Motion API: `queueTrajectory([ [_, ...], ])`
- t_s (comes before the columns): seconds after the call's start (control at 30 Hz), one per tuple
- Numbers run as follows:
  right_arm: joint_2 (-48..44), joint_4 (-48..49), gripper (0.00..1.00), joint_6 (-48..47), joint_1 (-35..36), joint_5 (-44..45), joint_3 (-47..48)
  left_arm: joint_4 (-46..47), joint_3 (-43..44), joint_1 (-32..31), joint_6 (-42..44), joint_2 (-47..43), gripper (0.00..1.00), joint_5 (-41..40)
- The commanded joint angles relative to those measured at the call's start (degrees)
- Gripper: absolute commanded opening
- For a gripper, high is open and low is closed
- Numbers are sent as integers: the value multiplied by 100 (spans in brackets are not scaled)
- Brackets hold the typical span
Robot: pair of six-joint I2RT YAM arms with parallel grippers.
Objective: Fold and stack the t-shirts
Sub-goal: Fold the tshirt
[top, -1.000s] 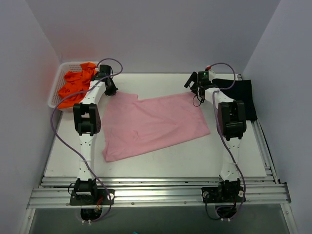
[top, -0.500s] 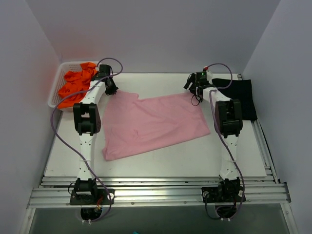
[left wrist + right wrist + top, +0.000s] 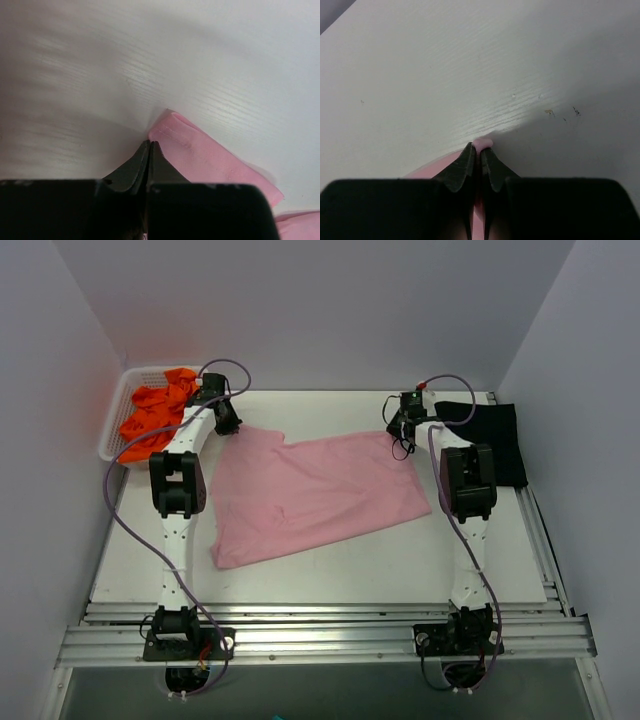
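A light pink t-shirt (image 3: 310, 495) lies spread flat in the middle of the white table (image 3: 330, 575). My left gripper (image 3: 228, 425) is at its far left corner, jaws shut (image 3: 150, 143), with the pink hem (image 3: 200, 155) running off to the right of the tips. At the far right corner my right gripper (image 3: 401, 430) is shut (image 3: 476, 147) on a pinch of pink cloth (image 3: 483, 143) that pokes out between the fingertips. A folded black t-shirt (image 3: 495, 435) lies at the far right. Orange t-shirts (image 3: 150, 420) are bunched in the basket.
A white lattice basket (image 3: 112, 420) stands at the far left corner against the wall. Walls close the table in at the back and both sides. Aluminium rails (image 3: 320, 625) run along the near edge by the arm bases.
My right gripper has closed from open onto the pink t-shirt's far right corner and shifted slightly toward it. The left arm and the shirt have not moved.
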Motion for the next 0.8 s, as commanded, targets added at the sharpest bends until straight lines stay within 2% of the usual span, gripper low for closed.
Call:
queueTrajectory([
  [0.0,112,-281,0,-46,-25,94,210,310,-101,85,150,-359,2,161],
  [0.2,-54,-439,0,-90,-17,94,448,407,-198,67,291,-824,2,161],
  [0.5,-380,-528,0,-195,-8,120,483,302,-145,-30,546,-1054,2,161],
  [0.77,-687,-528,0,-257,-17,138,281,398,-628,-109,713,-1440,2,275],
])
